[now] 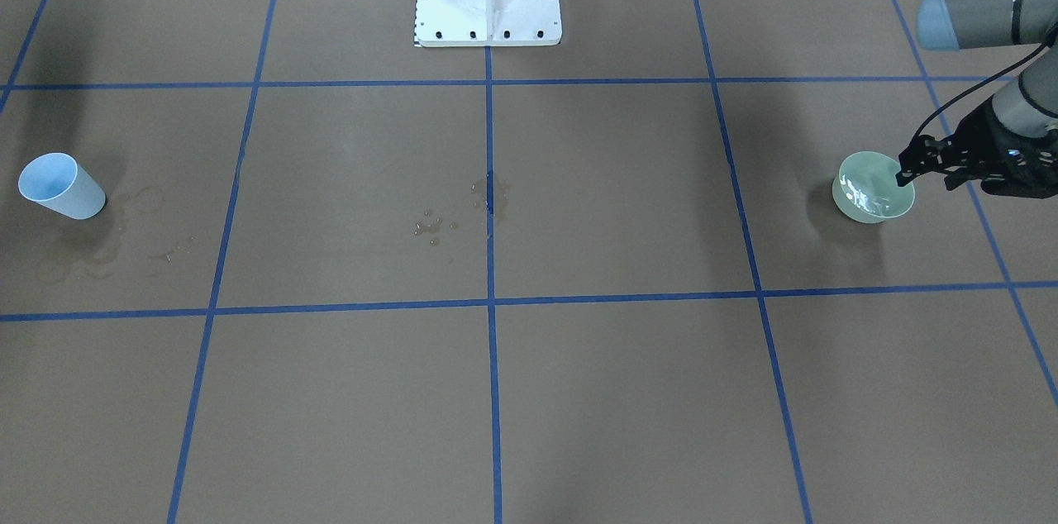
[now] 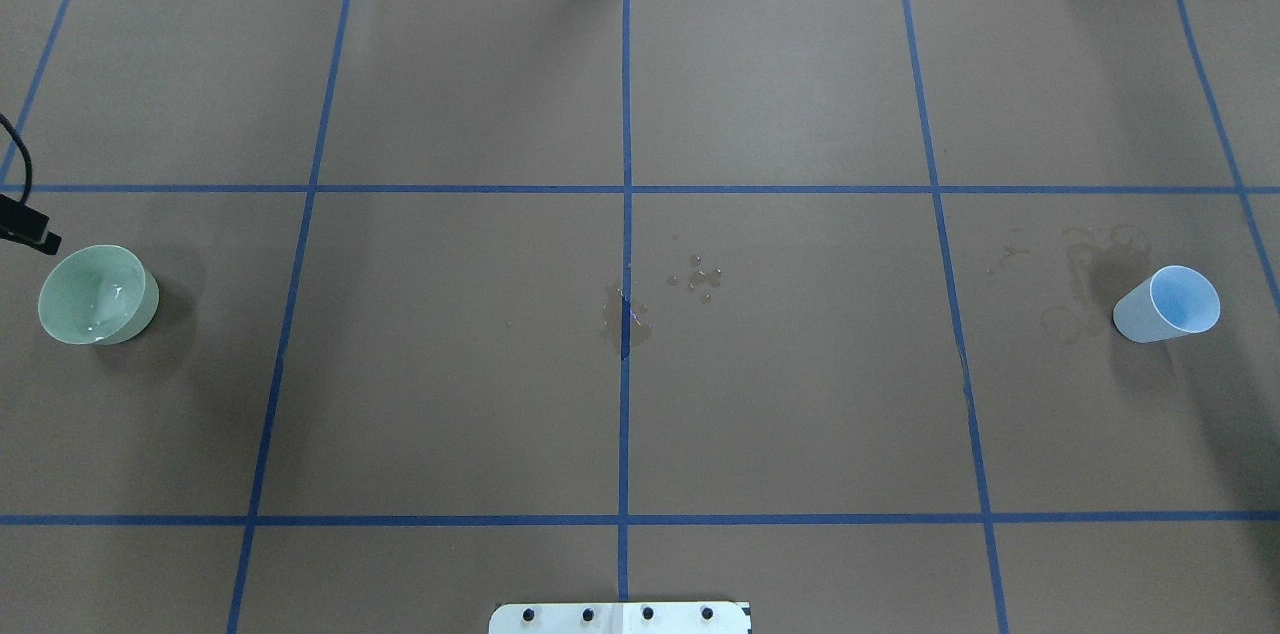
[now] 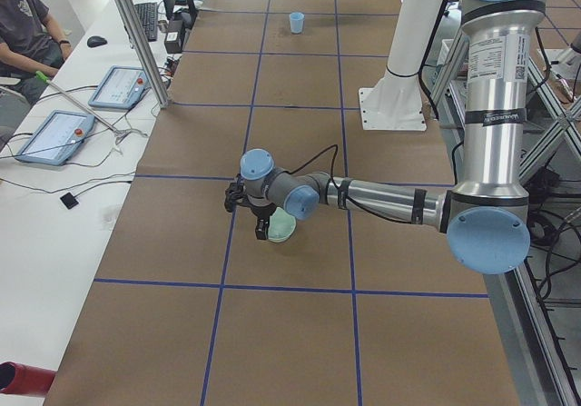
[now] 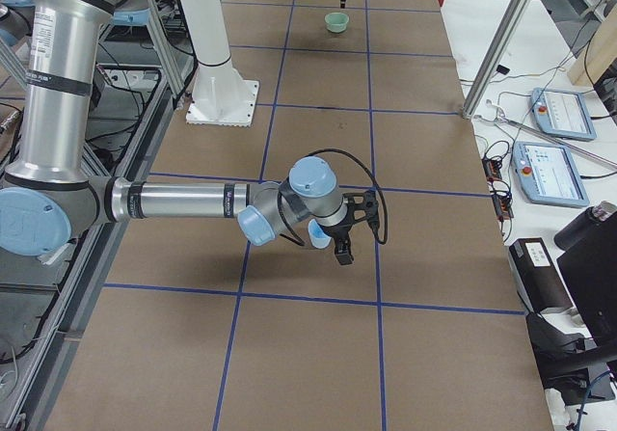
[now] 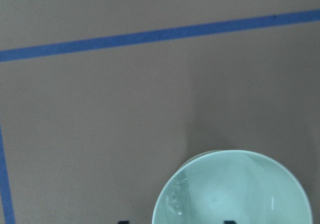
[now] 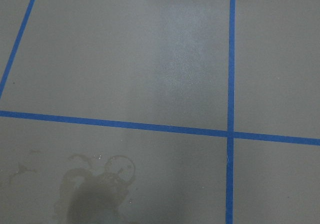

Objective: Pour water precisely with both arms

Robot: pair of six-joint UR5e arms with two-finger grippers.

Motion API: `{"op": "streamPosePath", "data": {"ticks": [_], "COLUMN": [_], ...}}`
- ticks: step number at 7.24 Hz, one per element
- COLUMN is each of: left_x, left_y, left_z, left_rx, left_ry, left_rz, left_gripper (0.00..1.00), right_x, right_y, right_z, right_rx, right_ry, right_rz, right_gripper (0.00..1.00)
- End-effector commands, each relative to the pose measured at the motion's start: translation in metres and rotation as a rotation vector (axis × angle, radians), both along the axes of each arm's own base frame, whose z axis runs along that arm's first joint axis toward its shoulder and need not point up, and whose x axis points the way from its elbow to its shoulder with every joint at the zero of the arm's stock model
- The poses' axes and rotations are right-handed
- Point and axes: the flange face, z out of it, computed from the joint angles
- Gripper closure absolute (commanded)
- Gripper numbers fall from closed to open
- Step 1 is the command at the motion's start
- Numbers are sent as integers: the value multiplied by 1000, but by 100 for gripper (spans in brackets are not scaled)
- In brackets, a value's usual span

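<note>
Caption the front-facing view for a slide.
Left gripper at the rim of the green bowl; blue cup across the table, spilled droplets between.

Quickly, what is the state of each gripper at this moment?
Left gripper: open, at the rim of the green bowl, not gripping it.
Right gripper: open, empty, above the table.

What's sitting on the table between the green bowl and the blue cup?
In the overhead view, no objects: between the green bowl and blue cup lie only blue tape lines, a wet patch and droplets mid-table.
</note>
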Motion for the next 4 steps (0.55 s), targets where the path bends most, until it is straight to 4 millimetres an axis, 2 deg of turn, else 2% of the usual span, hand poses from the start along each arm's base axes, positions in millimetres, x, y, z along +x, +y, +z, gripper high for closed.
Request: {"op": "streamPosePath", "data": {"ticks": [1,2,4], "left_x": [-54,-89,-170], "left_y": [-8,-12,-29], "left_z": [-12,-4,7], "left_rx": [44,77,93], "left_ry": [85,55,1], "left_rz": [-20,-1,13], "left_gripper": [0,0,0], "right_x": [-4,-3,15], "right_y": [-20,-36,-68], "right_z": [-8,-12,-28], "right_rx": [-45,-47,-38], "right_ry": [-1,27,114], "right_rz": [-15,-53,-187], "right_gripper": [0,0,0]}}
